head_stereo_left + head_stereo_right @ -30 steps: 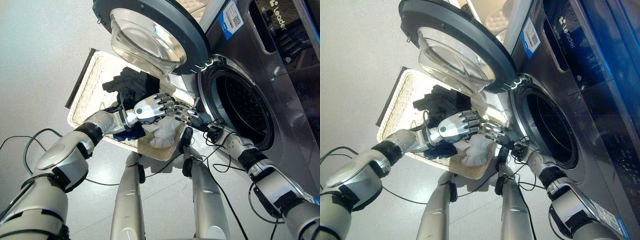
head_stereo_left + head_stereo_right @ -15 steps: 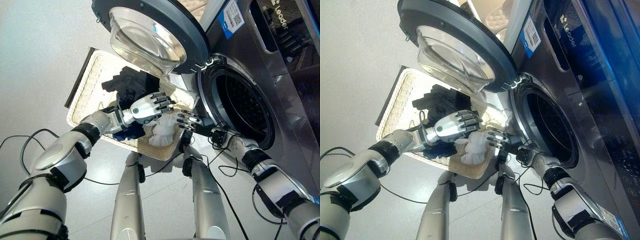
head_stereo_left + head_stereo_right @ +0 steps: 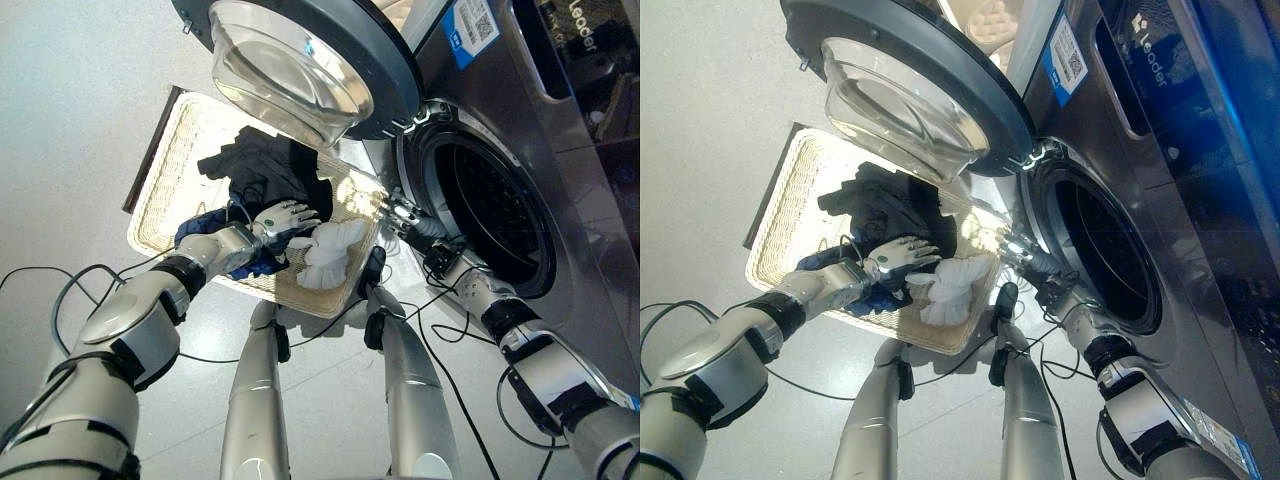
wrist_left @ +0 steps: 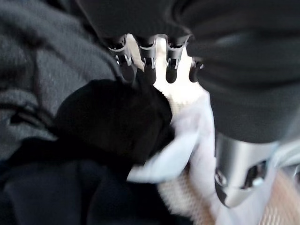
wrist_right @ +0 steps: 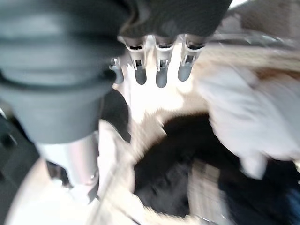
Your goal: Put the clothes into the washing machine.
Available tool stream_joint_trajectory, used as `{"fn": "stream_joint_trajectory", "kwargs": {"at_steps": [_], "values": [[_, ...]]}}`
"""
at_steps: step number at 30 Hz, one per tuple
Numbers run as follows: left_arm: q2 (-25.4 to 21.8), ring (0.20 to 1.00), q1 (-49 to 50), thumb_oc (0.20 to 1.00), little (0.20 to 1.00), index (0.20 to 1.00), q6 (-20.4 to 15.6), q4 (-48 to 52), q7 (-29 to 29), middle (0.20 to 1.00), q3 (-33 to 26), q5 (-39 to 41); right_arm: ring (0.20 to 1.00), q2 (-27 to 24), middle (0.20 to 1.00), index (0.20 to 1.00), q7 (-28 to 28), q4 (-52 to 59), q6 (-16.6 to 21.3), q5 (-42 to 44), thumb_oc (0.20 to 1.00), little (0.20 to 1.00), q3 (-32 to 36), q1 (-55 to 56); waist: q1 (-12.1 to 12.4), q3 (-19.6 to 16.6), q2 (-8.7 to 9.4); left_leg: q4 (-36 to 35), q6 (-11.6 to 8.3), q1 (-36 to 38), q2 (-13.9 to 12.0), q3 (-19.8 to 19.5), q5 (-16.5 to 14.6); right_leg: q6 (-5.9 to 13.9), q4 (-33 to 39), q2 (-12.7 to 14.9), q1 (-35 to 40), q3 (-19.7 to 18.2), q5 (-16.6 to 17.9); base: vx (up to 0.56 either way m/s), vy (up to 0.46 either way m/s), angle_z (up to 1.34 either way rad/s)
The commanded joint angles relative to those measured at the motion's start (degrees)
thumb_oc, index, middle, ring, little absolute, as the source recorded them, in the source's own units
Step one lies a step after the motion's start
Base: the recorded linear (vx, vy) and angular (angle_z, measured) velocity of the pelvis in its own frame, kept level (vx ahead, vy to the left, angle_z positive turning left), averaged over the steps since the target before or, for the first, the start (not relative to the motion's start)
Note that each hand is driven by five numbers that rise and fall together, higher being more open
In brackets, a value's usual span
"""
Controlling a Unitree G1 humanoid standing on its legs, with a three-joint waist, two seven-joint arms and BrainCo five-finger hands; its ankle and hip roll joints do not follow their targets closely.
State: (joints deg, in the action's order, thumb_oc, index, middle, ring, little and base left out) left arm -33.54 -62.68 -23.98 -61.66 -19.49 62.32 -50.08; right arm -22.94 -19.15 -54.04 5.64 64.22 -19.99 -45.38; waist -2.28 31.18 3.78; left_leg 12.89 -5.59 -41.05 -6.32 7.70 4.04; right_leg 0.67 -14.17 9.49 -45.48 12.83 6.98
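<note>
The left hand (image 3: 283, 217) is lowered with relaxed, ungrasping fingers onto the clothes in the wicker basket (image 3: 170, 170), between the dark garments (image 3: 262, 170) and the white garment (image 3: 328, 252). The right hand (image 3: 402, 215) hangs released at the basket's right edge, near the washing machine drum (image 3: 490, 215). The pick-up step appears to be in hand; next, a garment must be clenched and lifted.

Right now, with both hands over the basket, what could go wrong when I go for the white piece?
1. The left hand is open over the white garment, not closed on it; lifting now may leave it behind.
2. The white piece lies against dark clothes in the wicker basket, so a grab may drag both.
3. The open washer door hangs above the basket; a straight lift could hit it. The right hand is at the basket's edge.
</note>
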Motion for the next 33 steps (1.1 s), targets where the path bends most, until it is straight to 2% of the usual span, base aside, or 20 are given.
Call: {"fn": "stream_joint_trajectory", "kwargs": {"at_steps": [1, 3, 5, 11, 12, 16, 18, 21, 23, 28, 33], "values": [[2.9, 1.000, 0.3, 1.000, 1.000, 1.000, 0.0, -1.1, -4.2, 1.000, -2.4, -4.7, 1.000, -0.9, 1.000, 1.000, 1.5, -0.7, 4.7, 1.5, 1.000, 1.000, 0.5, 1.2, -1.0, -1.4, -2.07, -1.7, -1.55, -1.1, 2.8, 3.6, 0.4, 8.73, -1.2, -1.2, 0.8, 1.0, -1.3, -0.02, 0.010, -0.07], [2.9, 1.000, 0.3, 1.000, 1.000, 1.000, 0.0, -1.1, -4.2, 1.000, -2.4, -4.7, 1.000, -0.9, 1.000, 1.000, 1.5, -0.7, 4.7, 1.5, 1.000, 1.000, 0.5, 1.2, -1.0, -1.4, -2.07, -1.7, -1.55, -1.1, 2.8, 3.6, 0.4, 8.73, -1.2, -1.2, 0.8, 1.0, -1.3, -0.01, 0.012, -0.08], [4.1, 1.000, 0.0, 1.000, 1.000, 1.000, 0.2, -2.4, -4.7, 1.000, -0.7, -7.7, 1.000, 0.5, 1.000, 1.000, 1.4, -2.1, 6.7, 3.0, 1.000, 1.000, 0.9, 1.8, -2.0, -1.4, -2.08, -2.4, -1.61, -2.0, 2.8, 4.5, 0.8, 8.88, 0.0, -1.8, -0.2, 0.3, -0.5, -0.03, 0.058, -0.17], [5.4, 1.000, -1.2, 1.000, 1.000, 1.000, -0.1, -4.0, -12.4, 1.000, 0.9, -15.6, 1.000, 1.6, 1.000, 1.000, 0.1, -3.3, 9.9, 6.0, 1.000, 1.000, 1.2, 2.9, -3.6, -1.4, -2.05, -2.9, -1.91, -4.0, 2.9, 5.9, 1.3, 9.07, 1.5, -2.9, -2.0, -1.0, 0.4, -0.02, 0.030, -0.17], [5.4, 1.000, -1.3, 1.000, 1.000, 1.000, -0.2, -4.1, -12.7, 1.000, 0.9, -15.8, 1.000, 1.6, 1.000, 1.000, 0.1, -3.3, 10.0, 6.1, 1.000, 1.000, 1.1, 2.9, -3.6, -1.4, -2.04, -2.9, -1.91, -4.1, 2.9, 5.9, 1.3, 9.07, 1.5, -2.9, -2.1, -1.0, 0.5, -0.02, 0.011, -0.17], [5.5, 1.000, -2.9, 1.000, 1.000, 1.000, -1.7, -3.2, -20.3, 1.000, 2.1, -23.8, 1.000, 1.2, 1.000, 1.000, -0.6, -3.1, 10.9, 7.4, 1.000, 1.000, 1.4, 3.1, -4.7, -1.4, -2.13, -3.5, -2.21, -6.0, 3.0, 6.4, 1.9, 9.14, 2.6, -3.8, -3.9, -2.3, 1.4, -0.01, 0.003, -0.07], [5.5, 1.000, -3.5, 1.000, 1.000, 1.000, -2.0, -3.0, -21.4, 1.000, 2.3, -26.4, 1.000, 1.2, 1.000, 1.000, -0.7, -2.9, 11.1, 7.7, 1.000, 1.000, 1.5, 2.9, -4.9, -1.4, -2.14, -3.7, -2.23, -6.6, 3.0, 6.4, 2.0, 9.16, 2.9, -4.0, -4.5, -2.7, 1.7, -0.01, -0.010, -0.02], [5.7, 1.000, -4.4, 1.000, 1.000, 1.000, -3.3, -3.5, -20.2, 1.000, 2.7, -30.6, 1.000, 1.3, 1.000, 1.000, -1.4, -2.9, 11.5, 8.5, 1.000, 1.000, 2.0, 2.9, -5.2, -1.4, -2.15, -4.3, -2.25, -7.3, 3.0, 6.5, 2.2, 9.35, 3.3, -4.2, -5.3, -3.2, 2.1, -0.02, -0.024, -0.04], [6.1, 1.000, -4.5, 1.000, 1.000, 1.000, -2.5, -4.6, -18.7, 1.000, 3.4, -33.0, 1.000, 1.5, 1.000, 1.000, -2.1, -3.3, 12.4, 9.0, 1.000, 1.000, 2.2, 2.6, -5.6, -1.4, -2.07, -4.8, -2.37, -8.3, 2.9, 6.6, 2.5, 9.55, 3.8, -4.4, -6.2, -3.5, 2.5, -0.02, -0.032, -0.04], [6.2, 1.000, -5.1, 1.000, 1.000, 1.000, -0.2, -4.9, -14.1, 1.000, 4.1, -33.4, 1.000, 1.9, 1.000, 1.000, -3.0, -3.8, 13.1, 9.6, 1.000, 1.000, 2.5, 2.3, -6.0, -1.4, -2.03, -5.5, -2.52, -9.9, 2.5, 6.4, 2.9, 9.72, 4.0, -4.7, -8.1, -4.1, 2.8, -0.01, -0.016, -0.01], [5.8, 1.000, -5.5, 1.000, 1.000, 1.000, -1.1, -3.7, -15.3, 1.000, 4.2, -29.9, 1.000, 2.1, 1.000, 1.000, -3.0, -3.9, 13.3, 9.2, 1.000, 1.000, 2.4, 2.5, -6.1, -1.4, -2.22, -5.5, -2.65, -11.1, 2.3, 6.2, 2.9, 9.76, 3.9, -4.7, -9.5, -4.5, 3.1, 0.00, -0.010, -0.06]]}}
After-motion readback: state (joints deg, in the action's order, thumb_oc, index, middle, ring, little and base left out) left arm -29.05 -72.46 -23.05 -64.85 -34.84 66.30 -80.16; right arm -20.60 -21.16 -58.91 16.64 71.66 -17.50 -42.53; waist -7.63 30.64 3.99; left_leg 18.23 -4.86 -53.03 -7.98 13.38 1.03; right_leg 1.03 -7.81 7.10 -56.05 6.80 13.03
